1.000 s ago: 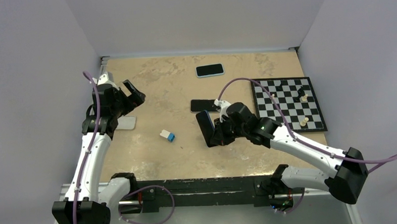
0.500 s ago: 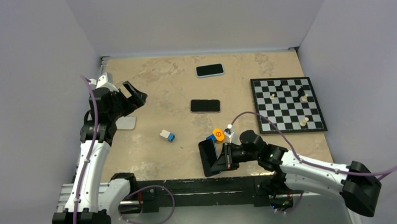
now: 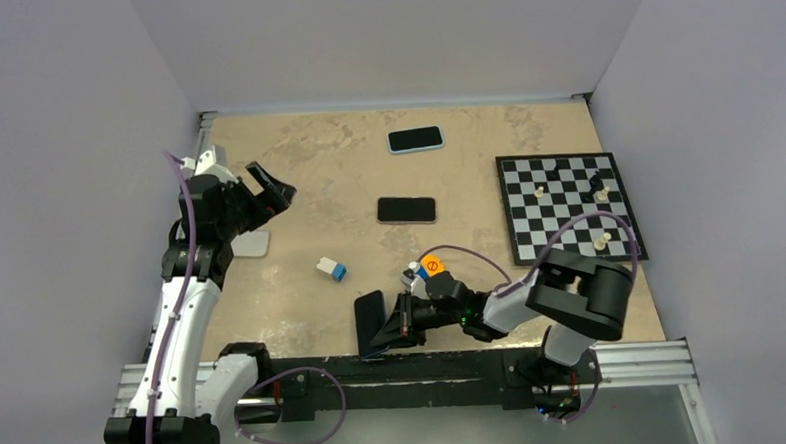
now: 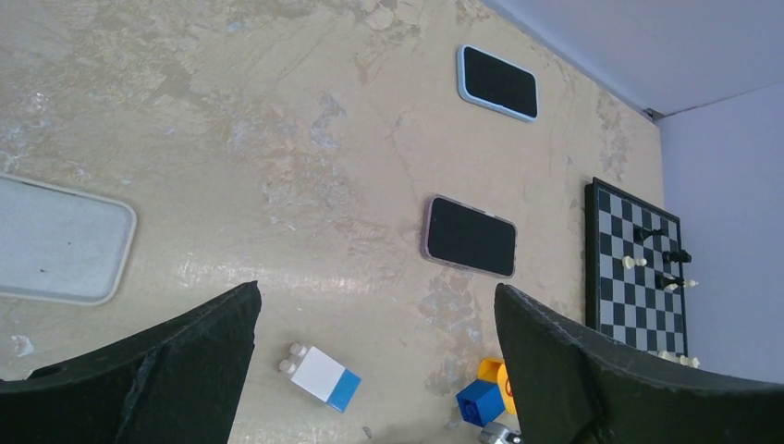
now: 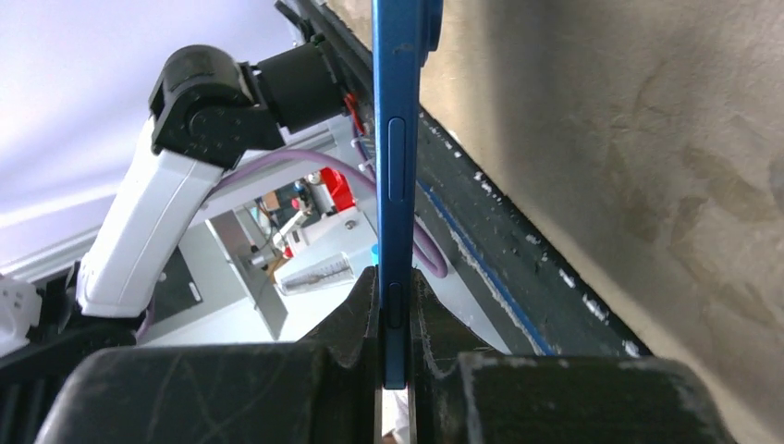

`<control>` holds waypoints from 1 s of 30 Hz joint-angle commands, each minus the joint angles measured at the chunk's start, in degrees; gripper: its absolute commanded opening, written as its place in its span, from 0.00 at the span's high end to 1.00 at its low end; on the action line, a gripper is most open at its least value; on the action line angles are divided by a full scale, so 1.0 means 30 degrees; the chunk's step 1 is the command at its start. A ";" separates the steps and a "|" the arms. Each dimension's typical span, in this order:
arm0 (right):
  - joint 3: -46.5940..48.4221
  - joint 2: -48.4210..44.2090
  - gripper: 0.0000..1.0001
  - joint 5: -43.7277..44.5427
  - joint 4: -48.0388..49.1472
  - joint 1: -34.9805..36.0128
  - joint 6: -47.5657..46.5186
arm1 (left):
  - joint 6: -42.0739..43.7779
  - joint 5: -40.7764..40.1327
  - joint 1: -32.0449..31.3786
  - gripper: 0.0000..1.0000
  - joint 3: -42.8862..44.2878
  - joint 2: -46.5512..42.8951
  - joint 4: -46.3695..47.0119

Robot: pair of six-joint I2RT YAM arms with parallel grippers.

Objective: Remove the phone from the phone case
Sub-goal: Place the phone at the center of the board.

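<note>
From above, lower centre of frame: right end effector [image 3: 392,327] clamped on a blue phone [image 3: 370,323], held nearly flat close to the near rim of the tabletop [image 3: 307,176]. Cannot tell from there whether it touches the surface. More detail in the right wrist view: phone edge-on, running up the middle of the frame, side buttons showing, pinched between both fingers [image 5: 356,314] at its lower end (camera bump just visible at the very top). Upper left of the overhead view: left end effector [image 3: 268,190] spread wide, holding nothing, near a pale empty case [image 3: 251,244]. Only in the left wrist view: the flat, speckled inside of that case, at the left edge of the frame. Also lying flat: a dark phone [image 3: 406,209] at centre and a phone in a light blue case [image 3: 414,139] nearer the top, the two well apart.
</note>
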 commanded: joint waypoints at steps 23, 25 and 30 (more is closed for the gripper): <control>0.1170 0.4178 0.86 0.2738 0.3433 0.1469 0.4213 | 0.0112 -0.0129 0.0028 0.00 -0.0066 -0.0852 0.0748; 0.1360 0.4112 0.84 0.2521 0.2509 0.1314 0.3814 | 0.0133 -0.0230 0.0020 0.00 -0.0058 -0.0954 0.0719; 0.1657 0.3959 0.78 0.2017 0.0844 0.0817 0.2788 | 0.0192 -0.0235 -0.0004 0.00 -0.0089 -0.0997 0.0695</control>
